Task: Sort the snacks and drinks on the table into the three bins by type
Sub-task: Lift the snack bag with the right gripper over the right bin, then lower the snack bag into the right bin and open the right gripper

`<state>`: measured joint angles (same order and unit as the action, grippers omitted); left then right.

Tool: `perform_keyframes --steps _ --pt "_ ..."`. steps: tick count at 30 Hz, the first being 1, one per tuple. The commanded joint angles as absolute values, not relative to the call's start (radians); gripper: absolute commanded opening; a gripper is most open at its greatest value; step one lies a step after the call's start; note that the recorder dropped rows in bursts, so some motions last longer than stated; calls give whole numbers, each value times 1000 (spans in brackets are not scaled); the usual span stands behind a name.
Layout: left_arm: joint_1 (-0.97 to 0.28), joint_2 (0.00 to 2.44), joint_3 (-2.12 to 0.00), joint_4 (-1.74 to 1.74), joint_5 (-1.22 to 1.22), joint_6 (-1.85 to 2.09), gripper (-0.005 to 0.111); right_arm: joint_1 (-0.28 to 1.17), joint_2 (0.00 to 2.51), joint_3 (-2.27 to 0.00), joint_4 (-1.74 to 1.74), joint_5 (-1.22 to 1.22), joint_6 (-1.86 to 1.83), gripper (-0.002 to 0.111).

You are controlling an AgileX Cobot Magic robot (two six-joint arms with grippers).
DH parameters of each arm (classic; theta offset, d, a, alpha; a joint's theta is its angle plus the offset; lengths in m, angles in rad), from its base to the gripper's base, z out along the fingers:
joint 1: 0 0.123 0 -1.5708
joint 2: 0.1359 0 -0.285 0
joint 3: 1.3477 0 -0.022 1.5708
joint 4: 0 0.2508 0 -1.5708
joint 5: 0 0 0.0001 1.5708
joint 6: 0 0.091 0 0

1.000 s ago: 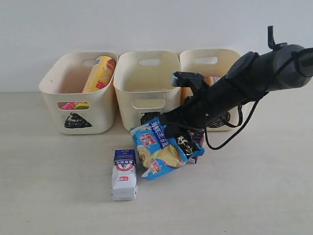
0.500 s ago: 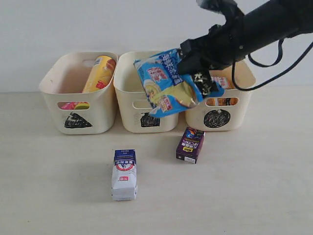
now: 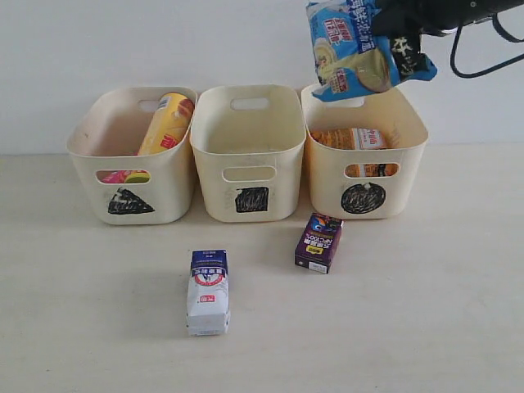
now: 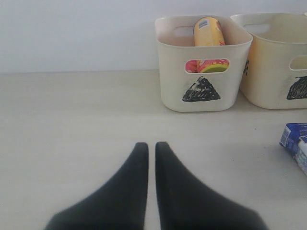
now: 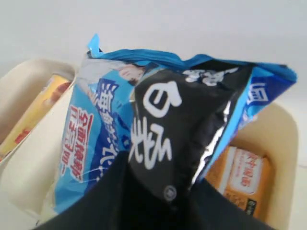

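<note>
My right arm enters at the upper right of the exterior view, dark and raised high, reaching toward the middle. The right gripper is clamped on the black band of the blue bag, which hangs from it in the air; the right wrist view shows its jaws pinching that band. The left gripper sits low, its 2 black fingers drawn together with only a thin slit between them.

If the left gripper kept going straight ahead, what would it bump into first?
Mostly bare table ahead of the left gripper. The triangle bin sits just beside that line, so it might clip its corner; depth is unclear.
</note>
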<state>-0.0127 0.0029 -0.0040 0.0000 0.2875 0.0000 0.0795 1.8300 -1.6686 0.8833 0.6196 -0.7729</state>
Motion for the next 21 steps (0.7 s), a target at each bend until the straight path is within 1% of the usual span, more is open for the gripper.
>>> perform_keyframes --steps 1,5,14,21 --pt "-9 0 0 0 285 9 4 73 1872 -1678 891 446 -798 0" --pt "-9 0 0 0 285 9 4 73 1938 -1678 893 323 -809 0" --pt "-9 0 0 0 285 9 4 90 2080 -1678 911 186 -821 0" --pt "-9 0 0 0 285 9 4 127 2125 -1736 911 206 -855 0"
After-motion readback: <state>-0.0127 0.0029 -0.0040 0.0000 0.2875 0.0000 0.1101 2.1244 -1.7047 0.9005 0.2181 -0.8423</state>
